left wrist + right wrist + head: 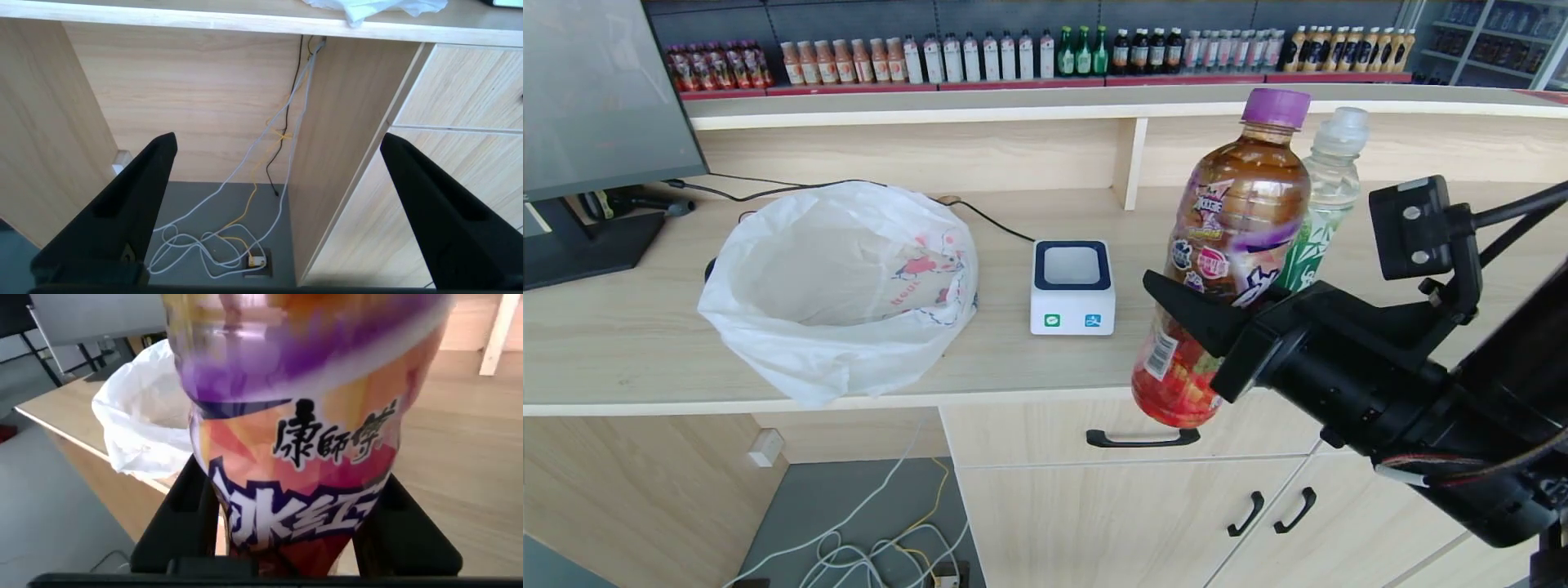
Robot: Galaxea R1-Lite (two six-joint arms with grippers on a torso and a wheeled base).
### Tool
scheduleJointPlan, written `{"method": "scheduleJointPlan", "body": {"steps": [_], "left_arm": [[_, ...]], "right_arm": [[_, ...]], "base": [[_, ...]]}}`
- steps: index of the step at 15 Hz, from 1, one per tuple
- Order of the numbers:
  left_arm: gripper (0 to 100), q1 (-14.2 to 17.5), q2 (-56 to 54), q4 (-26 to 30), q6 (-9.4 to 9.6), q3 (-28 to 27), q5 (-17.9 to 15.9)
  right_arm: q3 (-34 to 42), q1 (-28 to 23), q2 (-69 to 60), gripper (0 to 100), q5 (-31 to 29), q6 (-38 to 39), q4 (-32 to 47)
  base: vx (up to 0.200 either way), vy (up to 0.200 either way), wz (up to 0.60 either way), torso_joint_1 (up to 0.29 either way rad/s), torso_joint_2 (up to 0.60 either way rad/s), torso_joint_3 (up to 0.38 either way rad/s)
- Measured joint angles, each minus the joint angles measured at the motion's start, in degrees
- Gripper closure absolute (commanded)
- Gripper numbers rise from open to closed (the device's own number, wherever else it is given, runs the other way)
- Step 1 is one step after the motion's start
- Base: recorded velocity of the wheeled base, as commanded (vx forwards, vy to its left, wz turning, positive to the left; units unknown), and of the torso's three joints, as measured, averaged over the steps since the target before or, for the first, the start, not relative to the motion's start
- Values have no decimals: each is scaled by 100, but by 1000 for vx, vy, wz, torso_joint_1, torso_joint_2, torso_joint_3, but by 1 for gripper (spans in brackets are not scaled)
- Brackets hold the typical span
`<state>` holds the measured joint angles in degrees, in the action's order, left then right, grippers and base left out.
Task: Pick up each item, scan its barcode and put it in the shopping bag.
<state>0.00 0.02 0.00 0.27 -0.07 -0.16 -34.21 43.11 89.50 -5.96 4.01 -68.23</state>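
Above the front edge of the worktop (621, 327), toward its right end, a tea bottle (1233, 229) with a purple cap is held off the surface by the right gripper (1217, 306). The gripper's fingers are pressed against the lower half of the bottle from both sides. The bottle is tilted slightly, cap uppermost, and its base hangs just past the front edge. A barcode (1160, 355) is seen low on its label. Just behind it, a clear bottle (1327, 188) with a white cap is partly hidden by the tea bottle.

Near the middle of the worktop a white scanner (1072, 286) with a dark-framed top window is placed. To its left the white shopping bag (792, 359) is set with its mouth open, its lower folds draped over the front edge. A monitor (596, 90) is stood at the rear left corner.

The left gripper (278, 147) is held below the level of the worktop with its fingers (131, 204) spread wide and nothing between them, facing the open recess where cables (221, 237) lie on the floor.
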Motion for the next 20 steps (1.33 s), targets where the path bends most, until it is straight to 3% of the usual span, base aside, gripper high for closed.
{"method": "scheduleJointPlan", "body": {"steps": [1, 4, 17, 20], "left_arm": [[0, 0, 0, 0, 2, 0, 0], [0, 0, 0, 0, 0, 0, -2], [0, 0, 0, 0, -9, 0, 0], [0, 0, 0, 0, -6, 0, 0]], "right_arm": [[-18, -50, -9, 100, -304, -289, -37], [22, -163, -116, 100, -416, -828, -105], [312, -458, -4, 100, -424, -551, -611], [345, -463, -26, 100, -430, -567, -617]], "base": [[0, 0, 0, 0, 0, 0], [0, 0, 0, 0, 0, 0], [0, 0, 0, 0, 0, 0], [0, 200, 0, 1, 5, 4]]}}
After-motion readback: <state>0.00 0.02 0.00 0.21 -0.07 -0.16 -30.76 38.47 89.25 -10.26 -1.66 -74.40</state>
